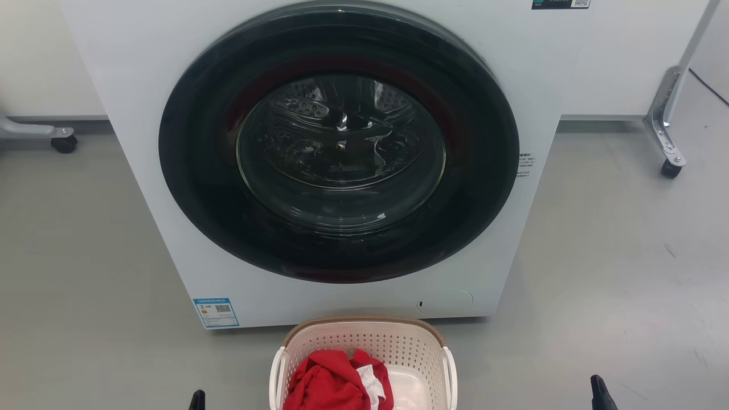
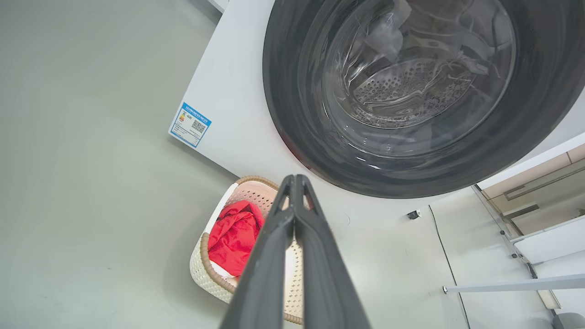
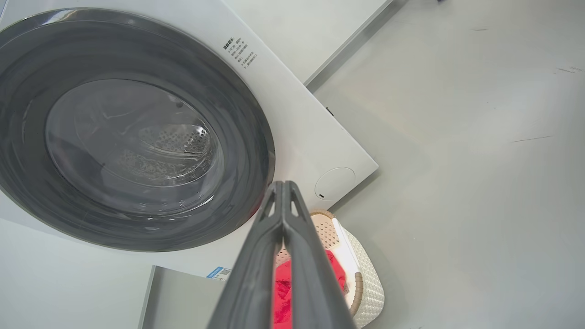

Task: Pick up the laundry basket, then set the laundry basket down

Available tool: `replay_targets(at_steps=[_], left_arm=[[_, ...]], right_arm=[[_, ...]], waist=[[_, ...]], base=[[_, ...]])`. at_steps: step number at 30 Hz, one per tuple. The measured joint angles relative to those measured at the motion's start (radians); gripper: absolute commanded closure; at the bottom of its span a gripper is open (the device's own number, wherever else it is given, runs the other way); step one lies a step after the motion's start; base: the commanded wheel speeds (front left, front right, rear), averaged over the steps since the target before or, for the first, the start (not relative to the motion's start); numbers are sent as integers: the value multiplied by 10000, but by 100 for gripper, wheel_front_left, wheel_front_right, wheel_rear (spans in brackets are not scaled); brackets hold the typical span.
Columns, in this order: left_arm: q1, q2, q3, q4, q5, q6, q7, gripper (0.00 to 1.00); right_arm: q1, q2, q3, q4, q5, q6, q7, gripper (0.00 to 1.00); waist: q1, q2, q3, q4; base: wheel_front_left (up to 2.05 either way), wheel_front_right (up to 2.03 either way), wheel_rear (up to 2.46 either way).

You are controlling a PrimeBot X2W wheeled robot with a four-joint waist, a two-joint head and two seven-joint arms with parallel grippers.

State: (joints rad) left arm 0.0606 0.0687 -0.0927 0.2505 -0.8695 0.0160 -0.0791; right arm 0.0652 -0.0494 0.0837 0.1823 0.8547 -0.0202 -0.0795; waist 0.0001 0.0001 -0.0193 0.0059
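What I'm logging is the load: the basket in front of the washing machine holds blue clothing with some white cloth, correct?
No, the colour is wrong. The head view shows the laundry basket in front of the washing machine holding red clothing with some white cloth, not blue.

A pale grey floor (image 1: 615, 256) is carrying a white front-loading washing machine (image 1: 342, 148), with the cream laundry basket (image 1: 364, 341) sitting on the floor just in front of the machine's base, near its middle. A metal frame leg on a black caster (image 1: 64, 142) is resting at the left and another castered leg (image 1: 671, 168) is standing at the right, both well apart from the basket.
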Motion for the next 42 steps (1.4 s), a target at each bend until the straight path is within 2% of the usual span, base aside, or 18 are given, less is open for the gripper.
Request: replay_targets(at_steps=[42], left_arm=[[-1042,-171,1463,351,-5728,-1112,1505,100]], right_arm=[[-1210,46,-1707,895,5877,1101,1503,100]], waist=[[-1,0,168,-46]], base=[[0,0,0]])
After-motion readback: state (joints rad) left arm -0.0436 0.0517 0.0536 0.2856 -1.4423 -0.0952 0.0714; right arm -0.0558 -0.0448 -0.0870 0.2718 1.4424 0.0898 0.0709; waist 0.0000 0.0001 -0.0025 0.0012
